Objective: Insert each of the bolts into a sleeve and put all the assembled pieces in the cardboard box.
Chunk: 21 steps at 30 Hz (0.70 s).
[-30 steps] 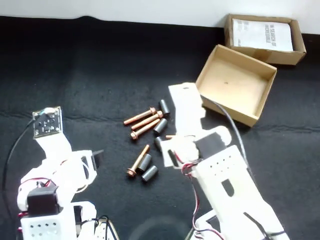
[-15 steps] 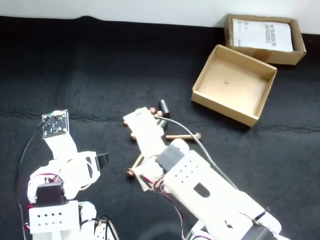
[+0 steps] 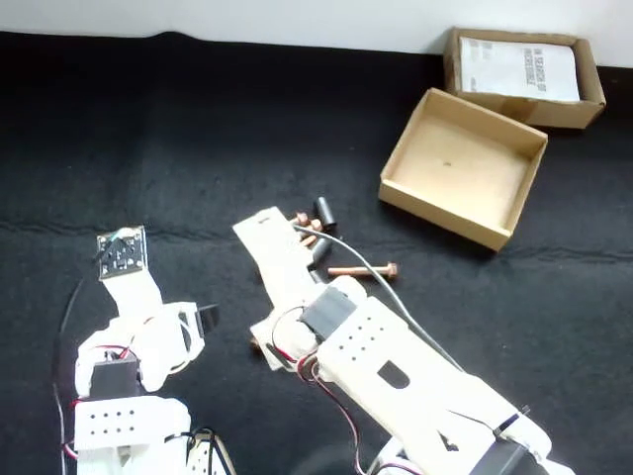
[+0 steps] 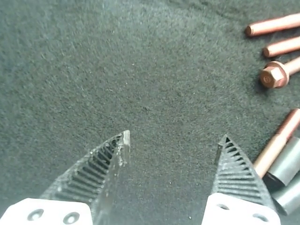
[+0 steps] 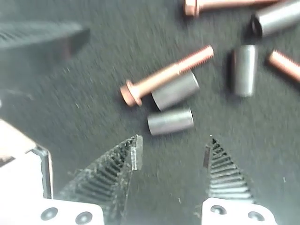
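My right gripper (image 5: pixel 174 139) is open just above two grey sleeves (image 5: pixel 170 121) (image 5: pixel 176 91) that lie beside a copper bolt (image 5: pixel 164 77). More sleeves (image 5: pixel 244 70) and bolts (image 5: pixel 283 63) lie beyond them. In the high view the right arm (image 3: pixel 336 327) covers most of the pile; one bolt (image 3: pixel 363 269) and one sleeve (image 3: pixel 324 211) show beside it. My left gripper (image 4: pixel 175 136) is open over bare cloth, with bolts (image 4: pixel 276 75) and sleeves (image 4: pixel 286 164) off to one side. It sits at the lower left (image 3: pixel 198 322). The cardboard box (image 3: pixel 465 168) stands open at the upper right.
A second cardboard box (image 3: pixel 524 74) with a printed sheet in it stands behind the first, at the table's far right. A black cloth (image 3: pixel 148 148) covers the table. A finger of the left gripper (image 5: pixel 42 40) shows in the right wrist view.
The right arm has swung left from beside the cardboard box to over the pile of bolts and sleeves. The left arm has shifted slightly right.
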### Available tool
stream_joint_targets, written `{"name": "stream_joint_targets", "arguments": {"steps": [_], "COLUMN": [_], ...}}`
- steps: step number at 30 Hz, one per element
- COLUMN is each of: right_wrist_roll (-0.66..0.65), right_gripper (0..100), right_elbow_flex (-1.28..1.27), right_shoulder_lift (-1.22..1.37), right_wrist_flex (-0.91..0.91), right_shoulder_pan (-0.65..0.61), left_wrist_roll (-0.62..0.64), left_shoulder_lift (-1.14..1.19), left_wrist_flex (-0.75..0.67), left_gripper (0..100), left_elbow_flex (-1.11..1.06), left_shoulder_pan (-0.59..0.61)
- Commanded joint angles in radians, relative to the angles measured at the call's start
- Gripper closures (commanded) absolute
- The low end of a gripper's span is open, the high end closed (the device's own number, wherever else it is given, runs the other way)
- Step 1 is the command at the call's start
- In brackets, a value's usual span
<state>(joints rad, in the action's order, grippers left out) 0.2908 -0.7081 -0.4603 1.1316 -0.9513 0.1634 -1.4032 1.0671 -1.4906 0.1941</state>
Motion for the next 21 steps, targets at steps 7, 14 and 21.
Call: {"name": "stream_joint_targets", "arguments": {"steps": [7,14,21], "right_wrist_roll": [0.256,0.284,0.284], "right_gripper": [78.9,78.9,78.9], "right_elbow_flex": [-0.004,-0.076,-0.084], "right_shoulder_lift": [0.004,0.004,0.004], "right_wrist_flex": [-0.027,0.051,-0.002], "right_shoulder_pan": [0.018,0.015,0.012], "left_wrist_roll": [0.006,0.006,0.006], "left_shoulder_lift": [-0.008,-0.008,-0.008], "left_wrist_flex": [-0.091,-0.158,-0.175], "left_gripper": [70,70,71], "left_elbow_flex": [-0.071,-0.13,-0.145], "left_shoulder_pan": [0.048,0.09,0.105]}}
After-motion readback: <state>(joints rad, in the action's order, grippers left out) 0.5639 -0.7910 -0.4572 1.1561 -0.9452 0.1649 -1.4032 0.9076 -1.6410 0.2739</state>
